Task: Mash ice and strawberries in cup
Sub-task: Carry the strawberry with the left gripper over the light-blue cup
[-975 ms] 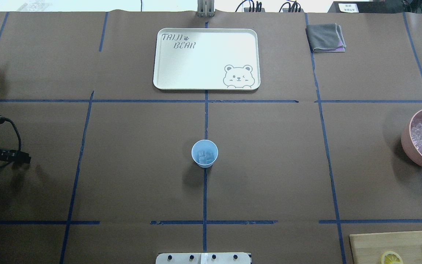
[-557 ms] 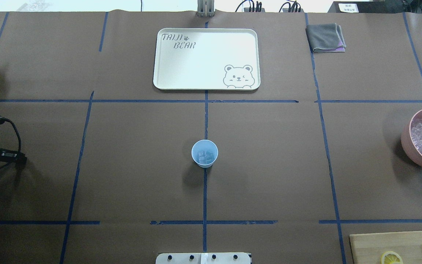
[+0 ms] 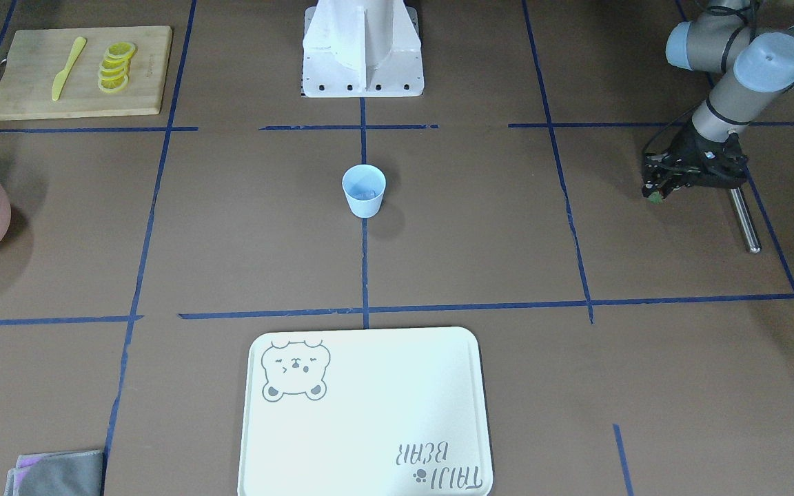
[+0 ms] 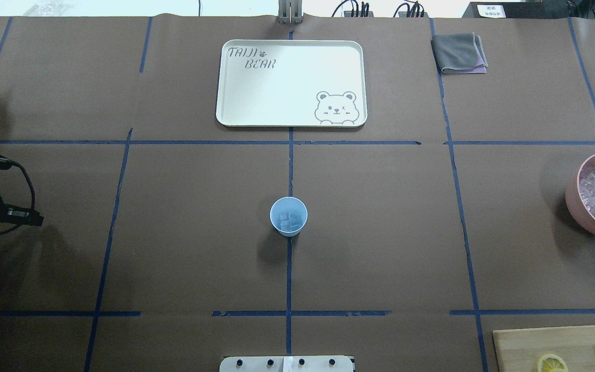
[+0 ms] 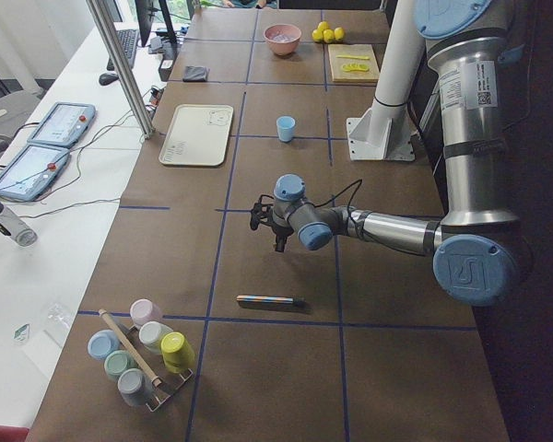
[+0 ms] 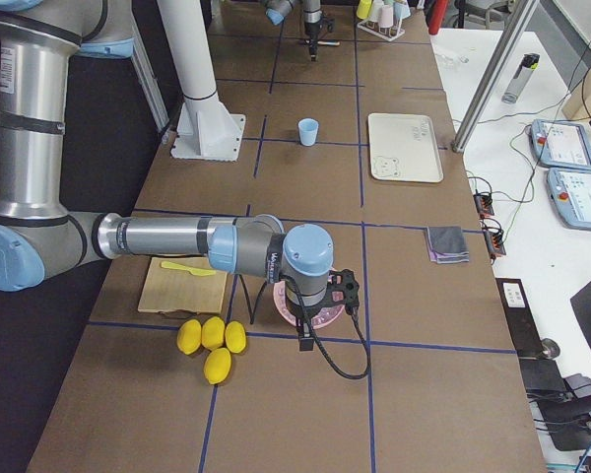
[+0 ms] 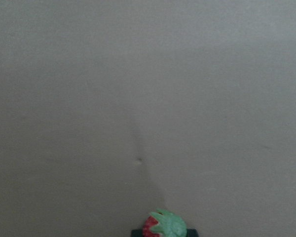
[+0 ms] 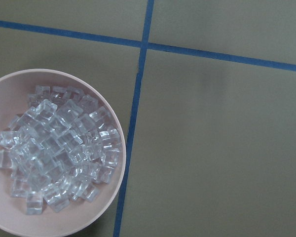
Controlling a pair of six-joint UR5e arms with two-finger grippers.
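Observation:
The pale-blue cup (image 4: 288,216) stands at the table's centre on the blue tape line, with a few ice cubes (image 4: 291,221) inside. More ice (image 8: 59,153) is heaped in the pink bowl (image 8: 10,219) at the right edge. My left gripper (image 3: 655,198) hovers low over the paper far to the cup's left, shut on the strawberry (image 7: 165,227), red with a green top. My right gripper (image 6: 313,317) hangs above the pink bowl; it shows only in the exterior right view, so I cannot tell whether it is open or shut.
A white bear tray (image 4: 291,82) lies beyond the cup and a grey cloth (image 4: 458,51) at the far right. A cutting board (image 3: 25,96) carries lemon slices and a yellow knife. A metal rod (image 3: 744,219) lies beside my left gripper. Whole lemons (image 6: 212,340) sit near the bowl.
My left wrist shifted slightly back and forth at the table's left edge. The cup and the bowl of ice stayed where they were.

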